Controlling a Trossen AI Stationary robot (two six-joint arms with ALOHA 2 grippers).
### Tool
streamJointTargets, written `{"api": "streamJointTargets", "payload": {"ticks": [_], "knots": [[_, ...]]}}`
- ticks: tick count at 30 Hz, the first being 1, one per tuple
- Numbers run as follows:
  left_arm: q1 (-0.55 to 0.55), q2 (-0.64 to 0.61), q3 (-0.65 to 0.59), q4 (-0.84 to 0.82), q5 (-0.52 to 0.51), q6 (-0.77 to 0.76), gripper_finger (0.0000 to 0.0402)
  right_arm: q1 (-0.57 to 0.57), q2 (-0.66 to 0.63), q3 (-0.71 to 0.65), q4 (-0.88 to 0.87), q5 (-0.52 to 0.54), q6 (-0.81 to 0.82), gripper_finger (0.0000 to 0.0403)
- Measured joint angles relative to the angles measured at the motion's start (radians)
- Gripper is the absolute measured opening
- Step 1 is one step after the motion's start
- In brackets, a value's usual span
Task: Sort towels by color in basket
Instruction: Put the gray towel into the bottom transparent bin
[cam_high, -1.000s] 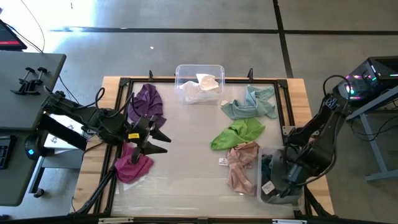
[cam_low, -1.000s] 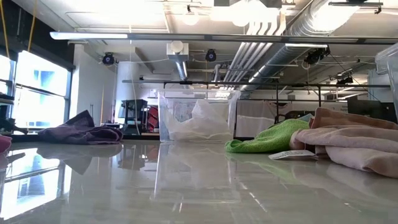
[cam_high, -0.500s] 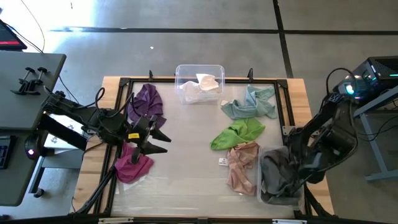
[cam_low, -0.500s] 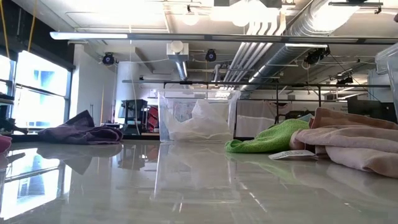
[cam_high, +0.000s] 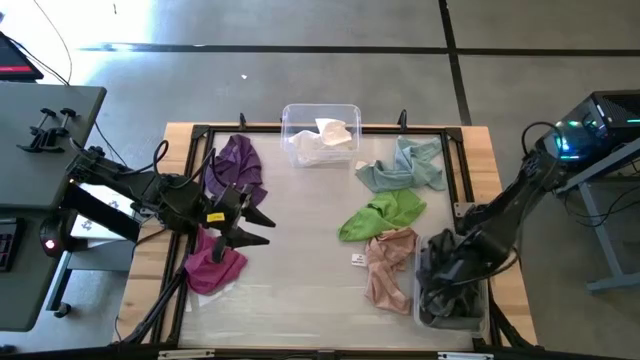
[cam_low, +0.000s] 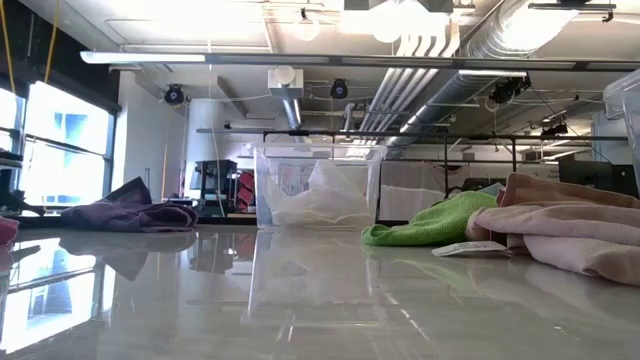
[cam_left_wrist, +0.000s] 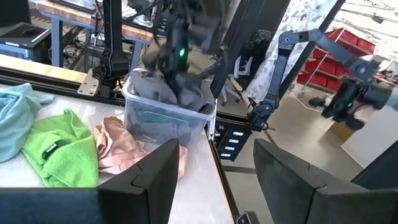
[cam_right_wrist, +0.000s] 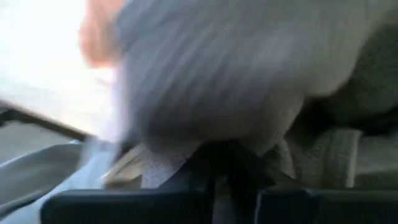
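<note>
1. Nearest, at the right near corner: right gripper (cam_high: 447, 283) buried among grey towels (cam_high: 445, 268) inside a clear bin (cam_high: 420, 310). Fingers nearly closed, cloth smothering the right wrist view. Judged as the stowing step, grey cloths going into their bin. Called for next: a release if anything was held, then a straight lift clear of the bin's walls, with nothing dragged out over the rim.
2. Just left of that bin: pink towel (cam_high: 388, 268), touching the bin wall and lying close to the near frame rail. Little room between bin and towel, so an approach from above looked safer than a sideways one.
3. Left near side: magenta towel (cam_high: 212, 263), with the left gripper (cam_high: 262, 227) hovering just beside it, fingers spread apart and empty.
4. Middle of the table (cam_high: 300, 250): bare and open, the widest free lane for carrying.
5. Farther, right of centre: lime green towel (cam_high: 382, 215), then pale teal towels (cam_high: 402, 167) beyond it.
6. Far left: purple towel (cam_high: 236, 165), near the frame edge.
7. Farthest, at the far rail: second clear bin (cam_high: 320, 115) holding white towels (cam_high: 322, 142).
</note>
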Motion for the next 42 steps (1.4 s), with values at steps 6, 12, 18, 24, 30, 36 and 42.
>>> {"api": "streamJointTargets", "payload": {"ticks": [6,12,18,24,30,36,42], "knots": [[0.000,0.000,0.000,0.003,0.000,0.000,0.0195,0.000,0.000,-0.208,0.160,-0.020,0.049,0.0005],[0.000,0.000,0.000,0.035,-0.029,-0.001,0.0195,0.000,-0.004,-0.273,0.209,-0.043,-0.060,0.0002],[0.000,0.000,0.000,0.132,-0.060,0.013,0.0195,0.001,-0.002,-0.129,0.094,-0.147,-0.221,0.0001],[0.028,0.000,0.000,0.180,-0.101,0.077,0.0195,0.001,-0.002,0.118,-0.118,-0.177,-0.233,0.0001],[0.068,0.000,0.000,0.189,-0.100,0.079,0.0195,0.028,-0.002,0.253,-0.147,-0.186,-0.235,0.0001],[0.073,0.000,0.000,0.183,-0.093,0.078,0.0195,0.099,0.005,0.165,-0.089,-0.184,-0.164,0.0001],[0.037,0.000,0.000,0.181,-0.028,0.007,0.0195,0.129,0.017,-0.069,0.082,-0.186,-0.108,0.0001]]}}
